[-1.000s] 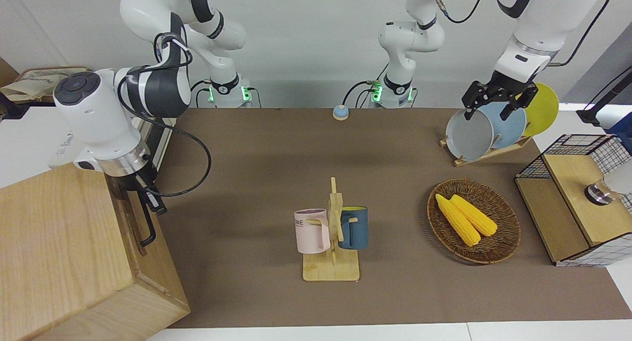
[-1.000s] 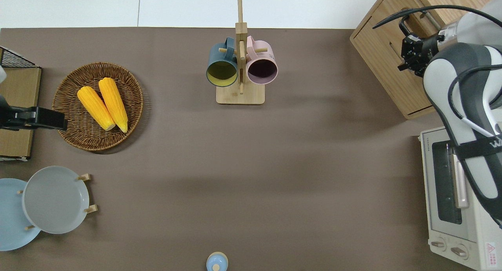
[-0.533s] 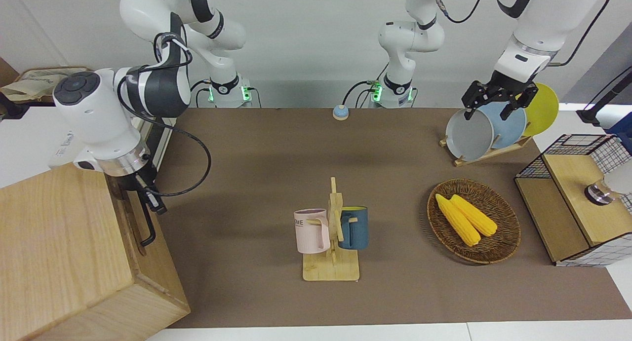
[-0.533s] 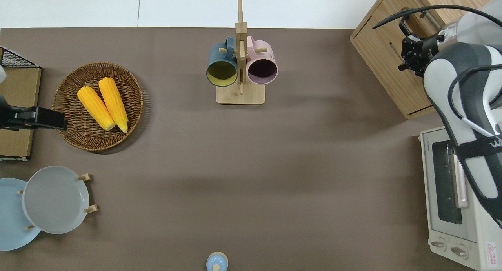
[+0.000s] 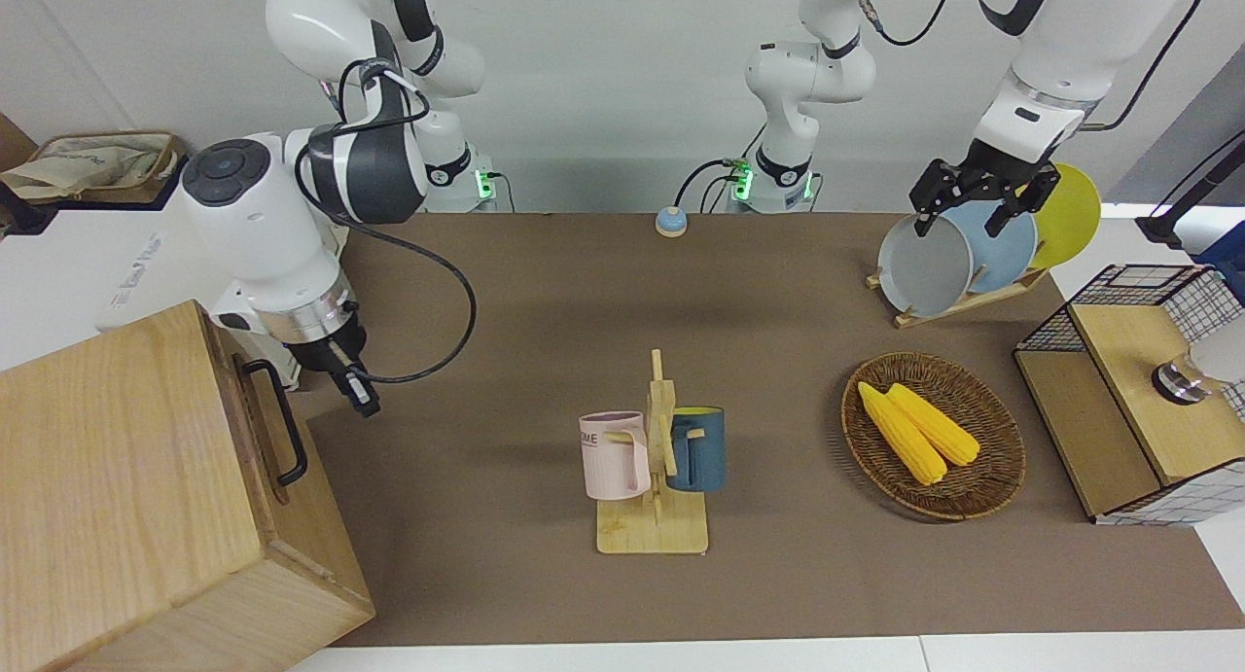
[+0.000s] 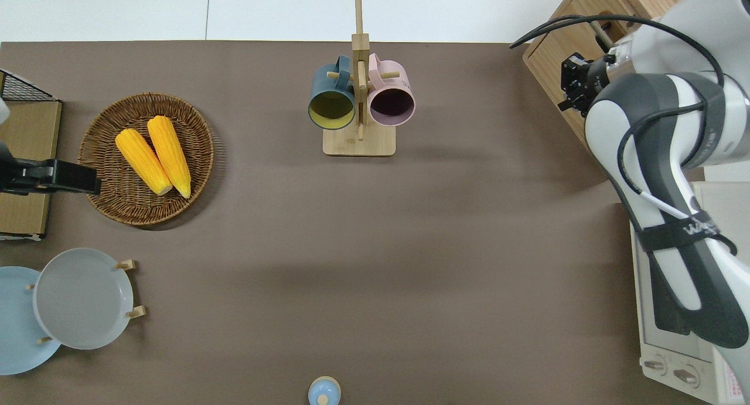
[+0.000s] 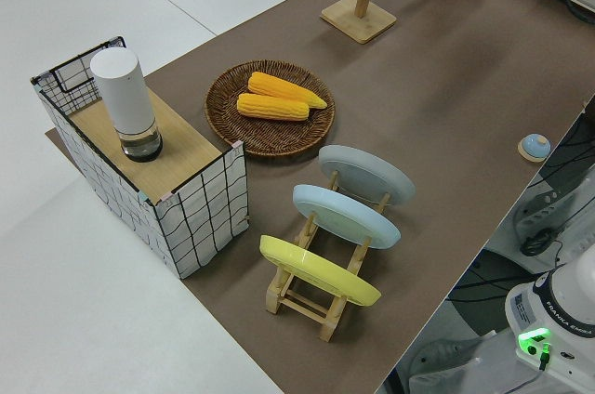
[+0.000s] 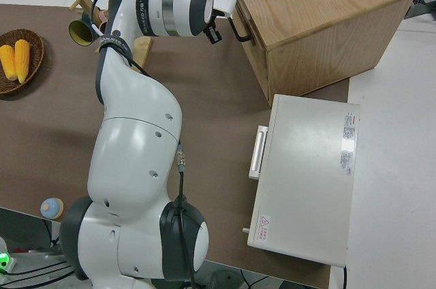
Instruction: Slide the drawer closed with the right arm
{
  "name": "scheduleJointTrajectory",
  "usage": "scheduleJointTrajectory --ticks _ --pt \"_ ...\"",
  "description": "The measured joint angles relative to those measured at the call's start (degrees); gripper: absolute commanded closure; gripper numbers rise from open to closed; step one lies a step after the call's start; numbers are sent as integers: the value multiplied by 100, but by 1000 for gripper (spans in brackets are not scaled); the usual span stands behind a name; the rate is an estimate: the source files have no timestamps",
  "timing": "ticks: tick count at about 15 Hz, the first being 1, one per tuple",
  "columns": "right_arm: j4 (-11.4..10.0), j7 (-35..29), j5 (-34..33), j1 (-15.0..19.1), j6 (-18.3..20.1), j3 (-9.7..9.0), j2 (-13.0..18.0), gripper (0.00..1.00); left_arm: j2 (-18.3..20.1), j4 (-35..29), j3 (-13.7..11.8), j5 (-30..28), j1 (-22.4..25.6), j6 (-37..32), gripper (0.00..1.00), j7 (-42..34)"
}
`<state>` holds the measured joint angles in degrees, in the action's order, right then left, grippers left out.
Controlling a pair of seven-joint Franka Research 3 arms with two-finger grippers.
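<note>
1. Pale wood fills the right arm's end of the table in the front view: the big box cabinet [image 5: 146, 487] stands there with its drawer [image 5: 255, 429] apparently pushed flush, the black bar handle [image 5: 277, 421] standing off its front. The right gripper [image 5: 355, 392] hangs just beside that handle, apart from it and holding nothing; whether its fingers are spread or together I cannot tell. The left arm is parked.

2. From overhead, the right gripper [image 6: 573, 88] sits at the edge of the cabinet [image 6: 562, 36], over the line where the drawer front meets the brown table mat [image 6: 410, 247]. The arm's bulk hides most of the drawer and part of the white oven [image 6: 656, 346].

3. The left side view shows none of the drawer; it gives the wicker basket [image 7: 223, 101] with two corn cobs [image 7: 277, 97], the plate rack [image 7: 307, 296], the wire-mesh box [image 7: 200, 208], the mug tree with its mugs, a corner of the oven and the small blue button.

4. In the right side view the handle [image 8: 240, 30] juts from the closed-looking front, the gripper [image 8: 212, 33] close by it.

5. Judging by its build, the drawer is stiff, light and free-sliding on rails. It needs no grasp: a flat push at mid-front, beside or on the rigid metal bar, keeps it from racking.
</note>
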<state>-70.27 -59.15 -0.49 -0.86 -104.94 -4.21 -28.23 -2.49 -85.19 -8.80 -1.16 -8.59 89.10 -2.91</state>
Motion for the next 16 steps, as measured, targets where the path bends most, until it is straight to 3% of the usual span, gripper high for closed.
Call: scheduleJointTrajectory --ticks 5,10,16 --pt "52 -117 -8 -455 483 35 285 1000 0 0 0 0 0 0 5 0" --pt "20 206 -42 -592 1152 68 680 1000 0 0 0 0 0 0 2 0" --pt "-67 1622 -49 -857 2131 707 1153 1000 0 0 0 0 0 0 2 0"
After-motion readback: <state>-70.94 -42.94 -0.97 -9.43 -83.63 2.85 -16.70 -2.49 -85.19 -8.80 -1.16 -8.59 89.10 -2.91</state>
